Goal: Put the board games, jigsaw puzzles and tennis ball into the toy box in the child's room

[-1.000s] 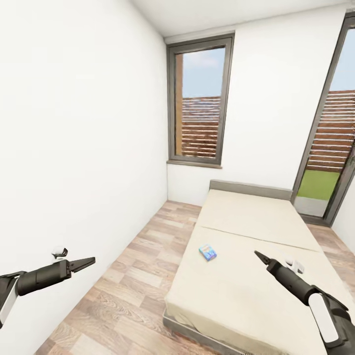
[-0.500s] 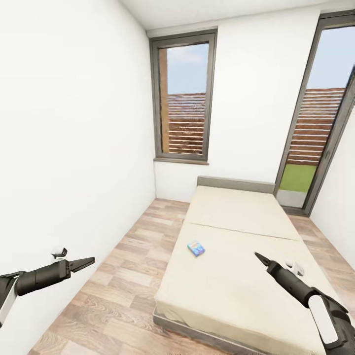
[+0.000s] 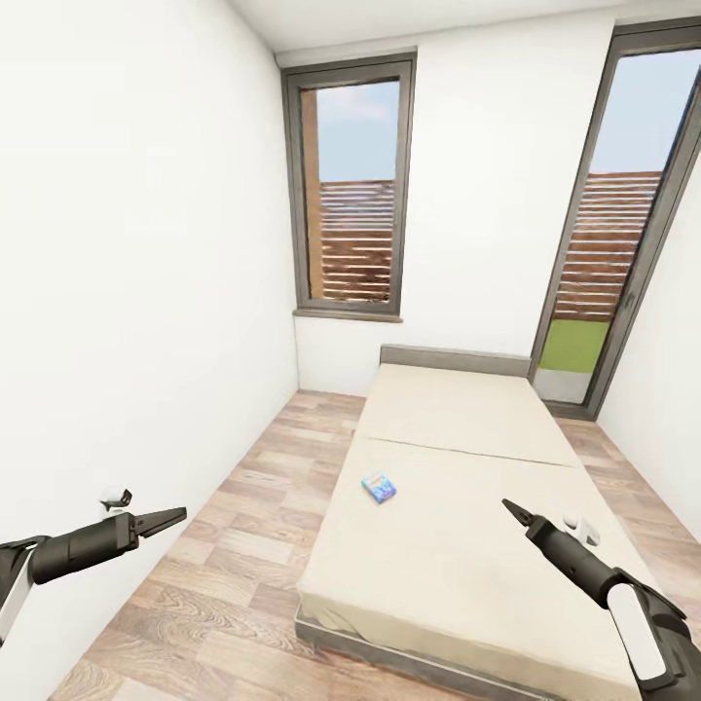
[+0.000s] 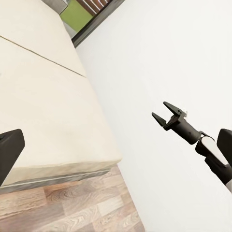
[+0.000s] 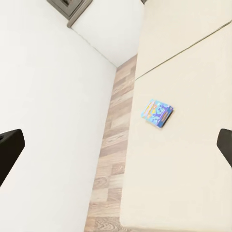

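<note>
the view has swung and drawn back since a second ago, so the bed now sits more fully in frame with more of the wood floor showing at its right edge; the arms look fixed in the picture, so it reads as the robot's own turn and not a move of the things. a small blue board game lies flat on the bed's beige cover, near the edge that faces the floor and well short of the headboard. the left gripper hangs over the floor beside the white wall, well apart from the bed, fingers drawn together to a point. the right gripper hovers above the bed's near half, well apart from the game; the left wrist view shows its fingers spread, nothing between them. by my reading the robot is lining up on the bed, and the game awaits a pick.
</note>
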Tool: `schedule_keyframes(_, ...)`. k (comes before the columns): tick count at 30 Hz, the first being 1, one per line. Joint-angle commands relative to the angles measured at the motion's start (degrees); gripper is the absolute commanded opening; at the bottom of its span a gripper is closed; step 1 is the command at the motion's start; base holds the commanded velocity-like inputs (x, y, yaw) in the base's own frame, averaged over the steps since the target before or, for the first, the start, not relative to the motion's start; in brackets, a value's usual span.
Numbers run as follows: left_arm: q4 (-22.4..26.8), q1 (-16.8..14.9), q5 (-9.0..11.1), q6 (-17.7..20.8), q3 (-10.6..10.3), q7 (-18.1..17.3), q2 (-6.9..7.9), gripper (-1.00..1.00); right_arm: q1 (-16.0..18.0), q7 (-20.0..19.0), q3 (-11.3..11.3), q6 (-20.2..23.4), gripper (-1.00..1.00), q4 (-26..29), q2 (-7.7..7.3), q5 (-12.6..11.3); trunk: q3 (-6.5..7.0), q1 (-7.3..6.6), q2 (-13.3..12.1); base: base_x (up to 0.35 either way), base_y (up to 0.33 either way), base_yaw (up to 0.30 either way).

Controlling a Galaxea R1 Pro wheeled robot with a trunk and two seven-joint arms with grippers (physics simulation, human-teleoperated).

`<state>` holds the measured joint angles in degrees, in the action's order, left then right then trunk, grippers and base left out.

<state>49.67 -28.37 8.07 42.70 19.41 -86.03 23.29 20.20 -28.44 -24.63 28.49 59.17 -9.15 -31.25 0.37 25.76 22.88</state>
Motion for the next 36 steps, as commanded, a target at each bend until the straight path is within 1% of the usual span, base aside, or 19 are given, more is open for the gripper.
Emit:
schedule_keyframes(1, -0.01, -0.01, 0.01, 0.59, 0.01, -0.20, 0.01, 1.00, 0.02, -0.08, -0.13, 0.48, 1.00, 0.02, 0.01, -0.40, -0.03, 0.02, 0.04, 0.000, 0.000, -0.007)
schedule_keyframes(10, -0.01, -0.02, 0.01, 0.55, 0.01, -0.20, 0.01, 1.00, -0.01, -0.12, -0.66, 0.44, 1.00, 0.01, 0.08, -0.45, -0.04, 0.02, 0.04, 0.000, 0.000, -0.003)
schedule_keyframes(14, -0.01, -0.01, 0.01, 0.54, 0.01, -0.20, 0.01, 1.00, 0.00, -0.13, -0.80, 0.43, 1.00, -0.01, 0.08, -0.47, -0.04, 0.02, 0.04, 0.000, 0.000, -0.102)
schedule_keyframes(36, -0.01, -0.01, 0.10, 0.39, 0.01, -0.42, 0.06, 1.00, -0.02, -0.14, -0.91, 0.43, 1.00, -0.19, 0.09, -0.49, -0.04, 0.02, 0.04, 0.000, 0.000, -0.260)
